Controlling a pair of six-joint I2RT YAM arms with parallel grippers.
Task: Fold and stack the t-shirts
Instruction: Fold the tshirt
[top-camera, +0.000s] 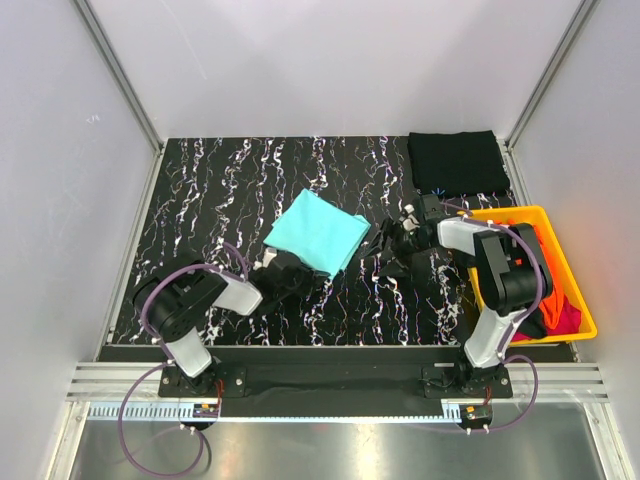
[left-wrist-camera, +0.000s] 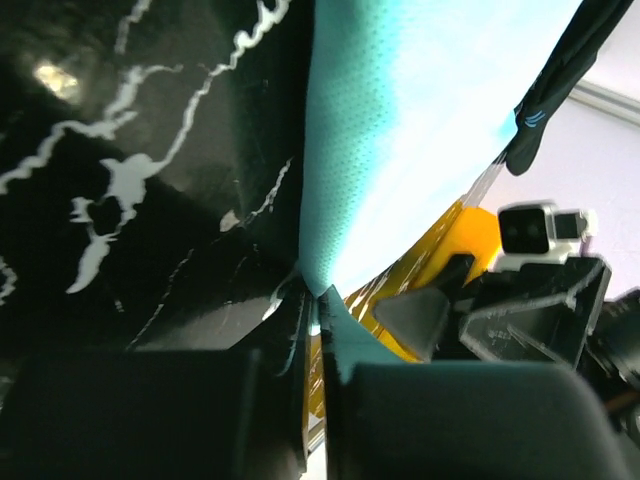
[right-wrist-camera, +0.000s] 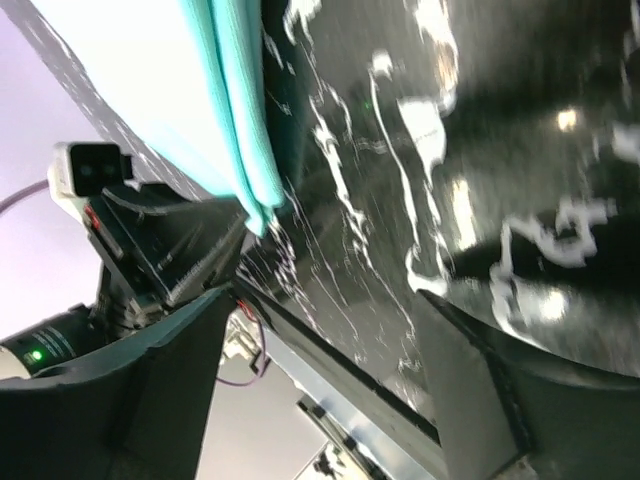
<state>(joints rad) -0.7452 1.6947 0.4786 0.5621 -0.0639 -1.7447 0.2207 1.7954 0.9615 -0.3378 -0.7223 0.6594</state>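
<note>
**Teal shirt folded mid-tabletop, black one folded at far right corner**

The teal shirt (top-camera: 318, 232) lies folded into a rough square at the middle of the tabletop (top-camera: 200, 200), turned so its corners point at the edges. Its layers show stacked along one side. The left claw (left-wrist-camera: 312, 300) is pinched on its near corner. The black shirt (top-camera: 458, 162) lies flat as a neat folded rectangle in the far right corner, well apart from the teal one. A magenta shirt (top-camera: 567, 318) sits bunched and unfolded in the near end of the bin (top-camera: 560, 250) by the right edge, mostly hidden.
</note>
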